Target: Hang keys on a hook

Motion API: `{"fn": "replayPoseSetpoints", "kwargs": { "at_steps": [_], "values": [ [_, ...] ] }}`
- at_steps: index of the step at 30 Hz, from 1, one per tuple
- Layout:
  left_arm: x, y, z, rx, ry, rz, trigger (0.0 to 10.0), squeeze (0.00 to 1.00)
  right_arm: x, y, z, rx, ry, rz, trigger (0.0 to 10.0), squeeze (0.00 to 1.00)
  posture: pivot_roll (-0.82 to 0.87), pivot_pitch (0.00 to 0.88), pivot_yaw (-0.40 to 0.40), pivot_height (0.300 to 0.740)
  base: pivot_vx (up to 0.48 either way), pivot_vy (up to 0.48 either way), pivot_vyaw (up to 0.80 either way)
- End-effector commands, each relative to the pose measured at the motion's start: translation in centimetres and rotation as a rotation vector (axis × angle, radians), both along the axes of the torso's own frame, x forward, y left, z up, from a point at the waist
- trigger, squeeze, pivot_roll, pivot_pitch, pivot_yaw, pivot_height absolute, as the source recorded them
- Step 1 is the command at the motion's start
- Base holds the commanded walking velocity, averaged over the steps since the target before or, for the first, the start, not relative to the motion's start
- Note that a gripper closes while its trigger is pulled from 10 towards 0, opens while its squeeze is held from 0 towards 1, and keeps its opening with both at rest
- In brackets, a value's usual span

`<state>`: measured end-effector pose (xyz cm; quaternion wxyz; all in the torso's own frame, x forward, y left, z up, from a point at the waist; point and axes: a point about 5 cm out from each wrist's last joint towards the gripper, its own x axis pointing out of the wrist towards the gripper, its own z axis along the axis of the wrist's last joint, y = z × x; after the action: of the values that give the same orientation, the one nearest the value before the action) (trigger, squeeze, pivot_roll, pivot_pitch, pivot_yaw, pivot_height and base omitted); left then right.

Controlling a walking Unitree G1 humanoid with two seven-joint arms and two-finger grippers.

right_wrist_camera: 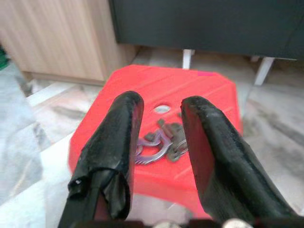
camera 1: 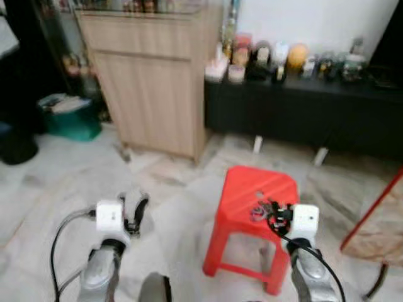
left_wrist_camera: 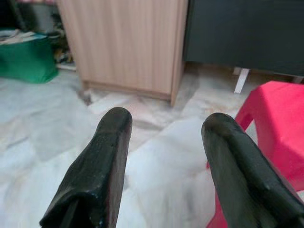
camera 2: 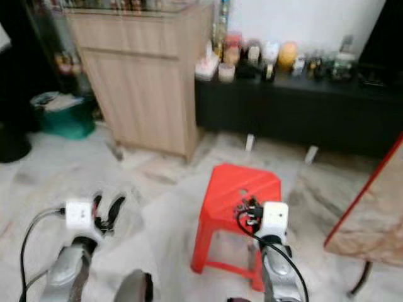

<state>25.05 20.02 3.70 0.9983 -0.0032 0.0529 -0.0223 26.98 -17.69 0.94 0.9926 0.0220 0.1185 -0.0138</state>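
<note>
Nearest the camera, the left gripper (camera 1: 135, 212) hung over bare marble floor (camera 1: 56, 189), its two black fingers (left_wrist_camera: 102, 161) spread wide with nothing between them. The right gripper (right_wrist_camera: 161, 128) was poised above the front of a red plastic stool (camera 1: 242, 189), its fingers parted, and it held nothing. The bunch of keys (right_wrist_camera: 159, 142) lay flat on the stool's seat, just in front of the small round hole in the middle, showing in the gap between those fingers. Beyond the stool stood a light wooden cabinet (camera 1: 148, 75) on the robot's left, with a green bin (camera 1: 66, 119) further left of it. A long black low sideboard (camera 1: 302, 110) ran along the far wall, its top crowded with jars and small ornaments (camera 1: 277, 56).
</note>
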Motion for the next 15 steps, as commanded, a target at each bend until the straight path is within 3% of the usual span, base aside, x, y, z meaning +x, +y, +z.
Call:
{"fn": "replayPoseSetpoints", "kwargs": {
  "at_steps": [1, 12, 15],
  "values": [
    [0.74, 0.15, 0.90, 0.021, -0.032, -0.007, 10.0, 0.00, 0.39, 0.39, 0.39, 0.011, -0.013, 0.010, 10.0, 0.00, 0.05, 0.000, -0.021, 0.635, 0.000, 0.000, 0.00],
    [1.03, 0.19, 1.01, 0.007, -0.030, -0.005, 10.0, 0.00, 0.53, 0.46, 0.35, 0.006, -0.020, 0.019, 10.0, 0.00, 0.05, 0.000, -0.018, 0.635, 0.000, 0.000, 0.00],
    [1.24, 0.22, 1.19, 0.007, -0.036, -0.004, 10.0, 0.00, 0.51, 0.41, 0.39, -0.012, -0.026, 0.023, 10.0, 0.00, 0.05, 0.000, -0.015, 0.635, 0.276, 0.000, 0.00]
  ]
}}
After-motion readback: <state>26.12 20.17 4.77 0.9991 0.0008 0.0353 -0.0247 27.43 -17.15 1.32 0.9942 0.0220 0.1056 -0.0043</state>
